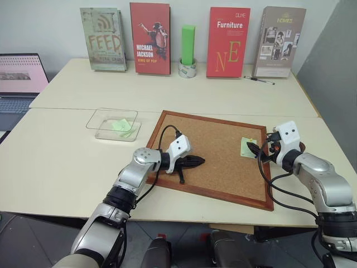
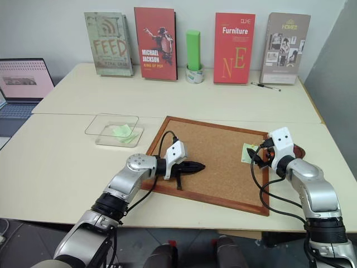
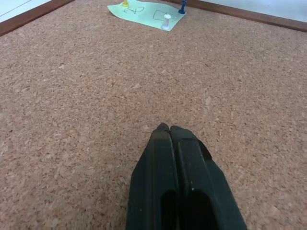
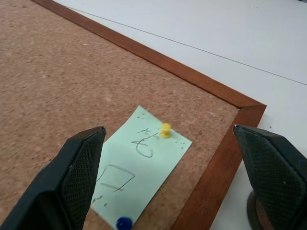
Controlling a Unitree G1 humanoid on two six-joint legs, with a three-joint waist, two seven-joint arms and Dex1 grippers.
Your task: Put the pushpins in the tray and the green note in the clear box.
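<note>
A cork board (image 1: 215,159) lies on the bench (image 1: 67,162). The green note (image 1: 249,147) sits near the board's 3 o'clock edge, fixed by pins: a yellow pin (image 4: 165,130) at one corner, a blue pin (image 4: 124,223) at another, and a pale pink one (image 3: 166,22) seen in the left wrist view. The note bears pen scribbles.

The right gripper (image 1: 257,151) hovers at the note's 3 o'clock side, its fingers (image 4: 72,177) spread wide apart, with the note and yellow pin between them in the wrist view. The tray (image 2: 299,149) peeks out from behind this gripper, just off the board's 3 o'clock edge.

The left gripper (image 1: 196,161) rests low over the bare cork near the board's 8 o'clock area, its fingers (image 3: 165,177) pressed together with nothing between them, pointing towards the note, well apart from it.

The clear box (image 1: 113,124) stands on the bench at 10 o'clock from the board and already holds some pale green paper (image 1: 124,127).
</note>
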